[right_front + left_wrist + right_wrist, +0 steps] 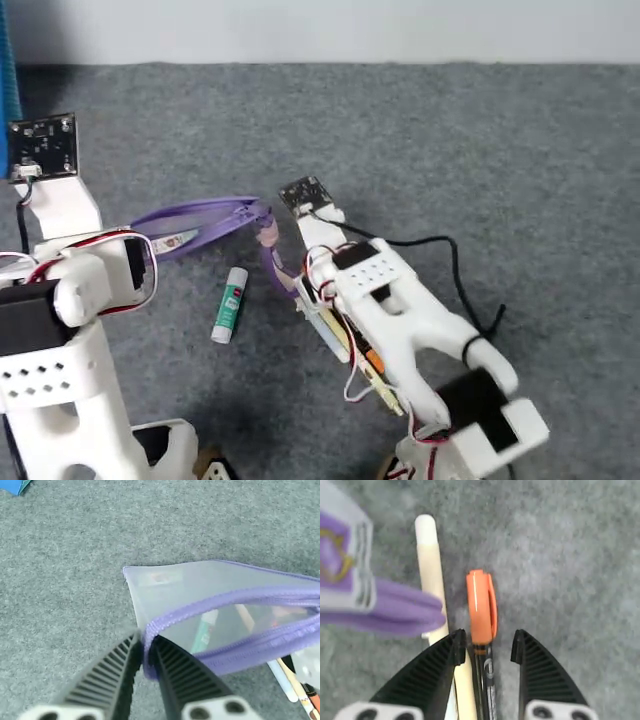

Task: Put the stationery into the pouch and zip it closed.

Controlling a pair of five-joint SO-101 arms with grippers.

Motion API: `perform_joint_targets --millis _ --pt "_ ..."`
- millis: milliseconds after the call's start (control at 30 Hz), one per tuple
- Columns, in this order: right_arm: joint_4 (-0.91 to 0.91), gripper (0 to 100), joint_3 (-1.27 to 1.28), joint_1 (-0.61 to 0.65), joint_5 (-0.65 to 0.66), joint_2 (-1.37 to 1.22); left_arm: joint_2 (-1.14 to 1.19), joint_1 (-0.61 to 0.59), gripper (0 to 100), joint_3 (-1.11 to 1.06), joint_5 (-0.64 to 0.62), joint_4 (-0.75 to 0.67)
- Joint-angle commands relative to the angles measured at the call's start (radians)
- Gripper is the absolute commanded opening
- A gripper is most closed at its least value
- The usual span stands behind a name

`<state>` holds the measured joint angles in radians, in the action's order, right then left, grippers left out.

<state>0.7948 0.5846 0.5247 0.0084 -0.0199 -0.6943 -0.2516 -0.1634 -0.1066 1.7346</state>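
Two white robot arms work over a grey carpeted table [450, 150], seen from above. A flat purple pouch [200, 220] with clear sides stretches between the arms, with one end held up off the table by the left arm [70, 300] and the other just beside the right arm [400, 320]. A purple strap [272, 262] trails from that second end towards the right arm. A glue stick [229, 304] with a white cap and green label lies on the carpet just beside the pouch, apart from it, between the two arms. In the left wrist view, the left claw [146, 647] is pinched together on the pouch's purple zip edge [225, 605] at one corner. The zip is open, its two purple bands spread apart. Pale shapes show through the clear side [200, 587], one green and white, but it is not possible to tell whether they are inside the pouch or behind it. In the right wrist view, the right claw [487, 637] sits low over the carpet with its jaws apart, straddling an orange pen [481, 605] without gripping it. The pen's orange cap points away from the claw. A cream stick [431, 560] lies alongside the pen, just beside it, passing under one jaw and partly covered by the strap. From above, the pen and the stick show as thin lines beneath the right arm.
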Motion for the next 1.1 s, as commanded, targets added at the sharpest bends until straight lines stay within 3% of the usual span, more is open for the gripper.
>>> perform_joint_targets --millis 0,100,233,433,633,833,1067 --pt "-0.077 16.2 -0.071 -0.013 0.012 -0.067 -0.002 -0.006 1 0.058 -0.009 0.015" --pt "-0.105 13.9 -0.071 -0.015 0.014 -0.127 -0.002 -0.008 1 0.058 -0.009 0.015" --pt "-0.107 0.2 -0.071 -0.047 0.015 -0.136 -0.002 -0.008 1 0.058 -0.009 0.015" --pt "-0.099 1.0 -0.035 -0.154 0.080 -0.048 -0.002 -0.005 1 0.058 -0.009 0.015" --pt "-0.101 0.8 0.184 -0.197 0.169 0.216 -0.002 -0.006 1 0.058 -0.011 0.014" --pt "-0.088 0.8 0.344 -0.189 0.178 0.556 -0.002 -0.003 1 0.058 -0.011 0.012" --pt "0.113 0.8 0.348 -0.091 0.169 0.866 -0.002 -0.003 1 0.058 -0.011 0.014"
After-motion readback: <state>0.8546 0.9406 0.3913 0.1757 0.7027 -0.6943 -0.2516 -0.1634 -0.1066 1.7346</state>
